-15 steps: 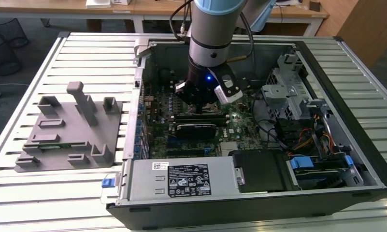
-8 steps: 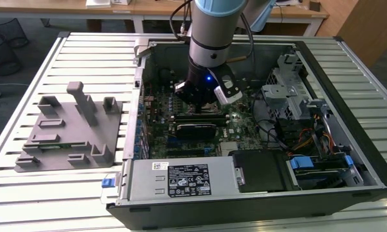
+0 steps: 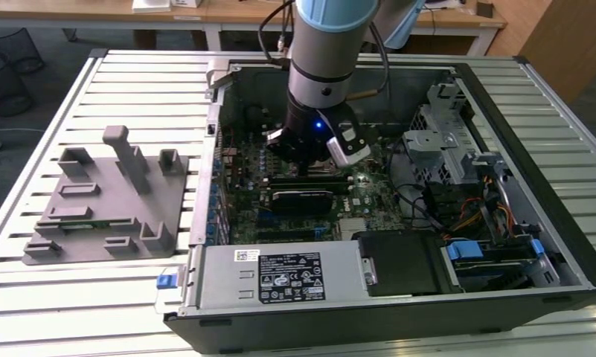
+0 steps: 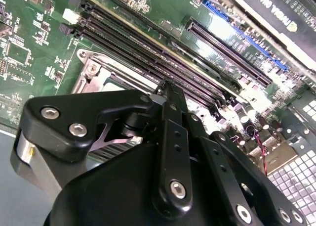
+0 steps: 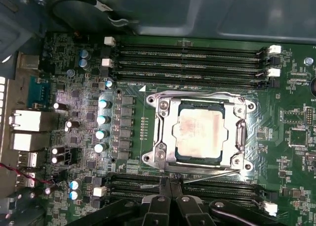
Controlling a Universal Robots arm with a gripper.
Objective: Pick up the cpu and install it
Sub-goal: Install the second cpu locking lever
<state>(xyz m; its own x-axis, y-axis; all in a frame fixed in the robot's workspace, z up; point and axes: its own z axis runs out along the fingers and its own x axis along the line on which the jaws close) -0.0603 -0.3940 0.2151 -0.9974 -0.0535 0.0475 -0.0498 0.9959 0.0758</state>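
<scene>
Layout of open computer case [image 3: 536, 89] on slatted table [image 3: 129, 82]

Cpu [image 5: 199, 132] seated in socket [image 5: 163, 152], between memory slot banks [image 5: 187, 58]; gripper [image 5: 170, 184] just beside socket; fixture block [image 3: 109, 201] on table, toward the exterior view's left of case.

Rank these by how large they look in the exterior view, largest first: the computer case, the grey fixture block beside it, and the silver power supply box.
1. Computer case: clearly the largest.
2. Grey fixture block.
3. Silver power supply box: close to the fixture block in apparent size, so this order is unsure.
</scene>
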